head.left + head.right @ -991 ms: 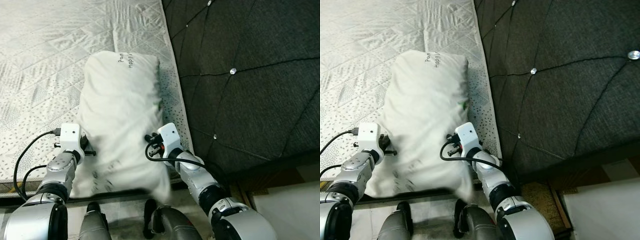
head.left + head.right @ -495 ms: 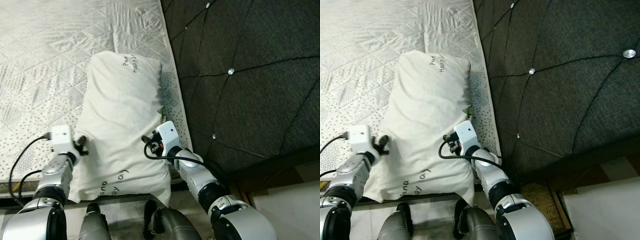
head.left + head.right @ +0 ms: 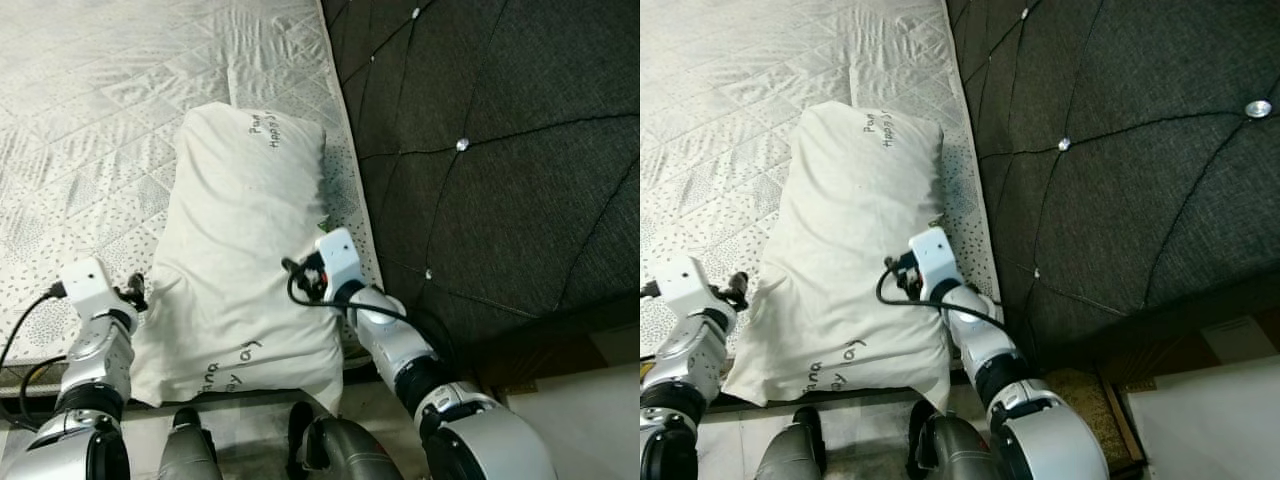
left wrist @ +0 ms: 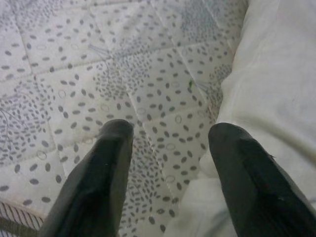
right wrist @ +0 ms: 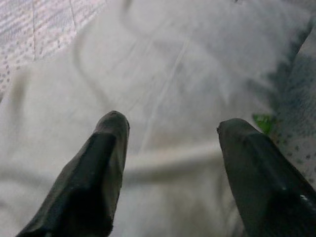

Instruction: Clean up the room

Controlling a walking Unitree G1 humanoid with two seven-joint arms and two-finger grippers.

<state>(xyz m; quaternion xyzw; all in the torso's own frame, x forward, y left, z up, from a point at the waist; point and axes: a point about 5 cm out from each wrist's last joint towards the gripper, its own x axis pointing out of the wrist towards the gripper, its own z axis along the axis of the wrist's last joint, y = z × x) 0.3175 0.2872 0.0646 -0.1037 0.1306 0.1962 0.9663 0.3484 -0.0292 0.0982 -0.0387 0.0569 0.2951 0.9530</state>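
Observation:
A white pillow (image 3: 240, 250) with dark lettering lies lengthwise on the patterned mattress (image 3: 90, 120), near its right edge and beside the headboard. My left gripper (image 4: 171, 128) is open just off the pillow's left side, its fingers over bare mattress (image 4: 98, 64) with the pillow's edge (image 4: 276, 84) beside them. My right gripper (image 5: 173, 121) is open above the pillow (image 5: 163, 64) near its right side, holding nothing. A small green tag (image 5: 261, 120) shows at the pillow's seam.
A dark tufted headboard (image 3: 500, 150) rises along the mattress's right side. The mattress's near edge (image 3: 20, 375) runs just before my legs (image 3: 190, 445). A pale floor patch (image 3: 590, 420) lies at the lower right. Black cables (image 3: 300, 295) loop at both wrists.
A second ago the pillow's near end was blurred in motion between both grippers; now it rests flat. My left gripper has drawn off to the left, and the right has risen slightly.

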